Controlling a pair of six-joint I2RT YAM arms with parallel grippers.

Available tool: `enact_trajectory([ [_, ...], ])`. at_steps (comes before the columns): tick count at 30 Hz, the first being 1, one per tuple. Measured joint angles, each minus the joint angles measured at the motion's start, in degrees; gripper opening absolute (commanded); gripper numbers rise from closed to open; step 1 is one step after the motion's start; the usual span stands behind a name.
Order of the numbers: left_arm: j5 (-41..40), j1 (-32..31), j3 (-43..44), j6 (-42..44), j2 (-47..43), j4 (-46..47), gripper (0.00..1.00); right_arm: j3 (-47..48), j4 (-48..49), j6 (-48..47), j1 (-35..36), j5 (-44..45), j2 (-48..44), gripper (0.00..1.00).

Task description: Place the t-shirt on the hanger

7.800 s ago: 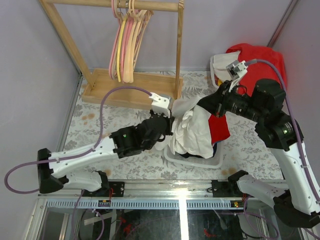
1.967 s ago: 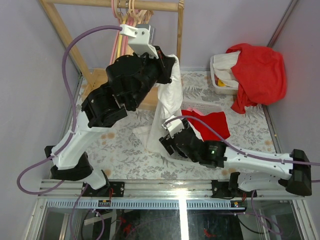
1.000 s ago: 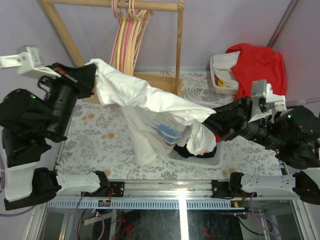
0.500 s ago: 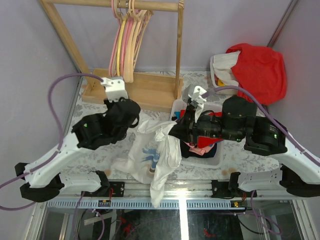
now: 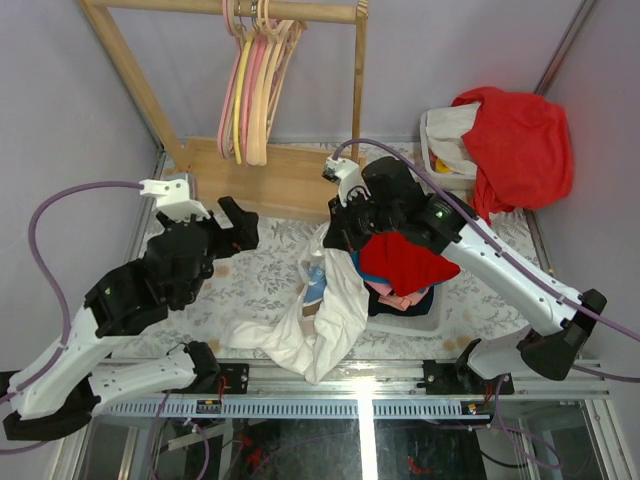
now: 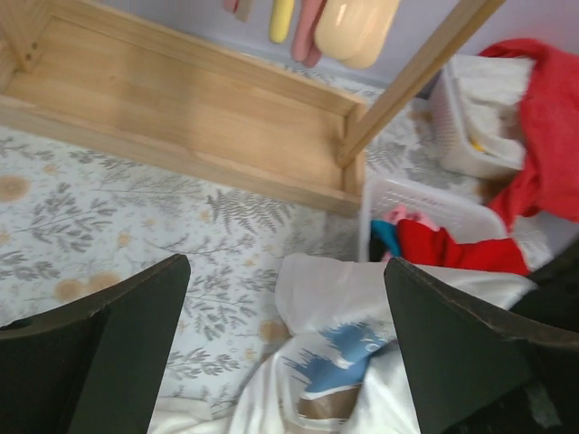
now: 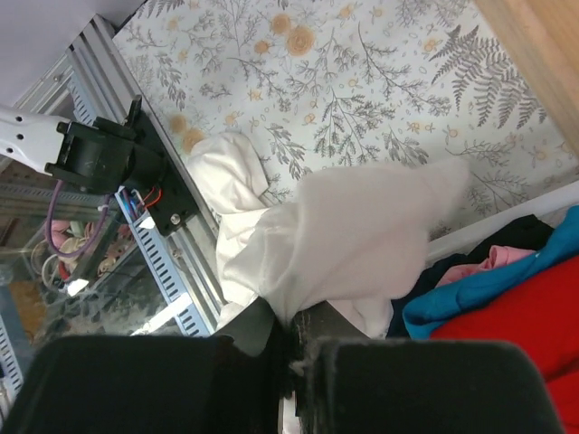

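Note:
The white t-shirt (image 5: 335,305) hangs from my right gripper (image 5: 336,234) down onto the table, its blue print (image 5: 314,286) facing up and its lower end bunched near the front rail. In the right wrist view my right gripper (image 7: 298,336) is shut on a fold of the t-shirt (image 7: 357,235). My left gripper (image 5: 240,222) stands open left of the cloth, apart from it. Its wrist view shows the left gripper (image 6: 285,362) wide open above the t-shirt (image 6: 335,298). The peach-beige hanger (image 5: 270,95) hangs on the rack; its lower end (image 6: 355,25) shows at the top of the left wrist view.
Pink and yellow hangers (image 5: 238,100) hang beside it on the wooden rack (image 5: 280,180). A white basket (image 5: 420,322) of red and blue clothes sits under my right arm. A bin with a big red garment (image 5: 515,130) stands at the back right. The metal front rail (image 5: 360,375) borders the table.
My left gripper opened and let go of the t-shirt. The cloth, stretched high between both arms a second ago, has dropped to the table. My right gripper still holds it and has moved towards the middle.

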Motion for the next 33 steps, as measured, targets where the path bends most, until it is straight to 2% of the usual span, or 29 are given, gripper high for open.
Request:
enact_trajectory([
  [5,6.6,0.1,0.0,1.2,-1.1,3.5,0.88,0.0,0.1,0.1,-1.4,-2.6,2.1,0.0],
  [15,19.4,0.1,-8.6,5.0,5.7,13.3,0.82,0.2,0.1,0.3,-1.6,-5.3,3.6,0.0],
  [23,23.3,0.1,-10.0,5.9,7.0,17.1,0.79,0.3,0.1,0.3,-1.6,-5.6,3.6,0.0],
  [33,27.0,0.1,-13.3,6.0,5.1,19.5,0.69,0.3,0.1,0.3,-1.6,-5.6,3.3,0.0],
])
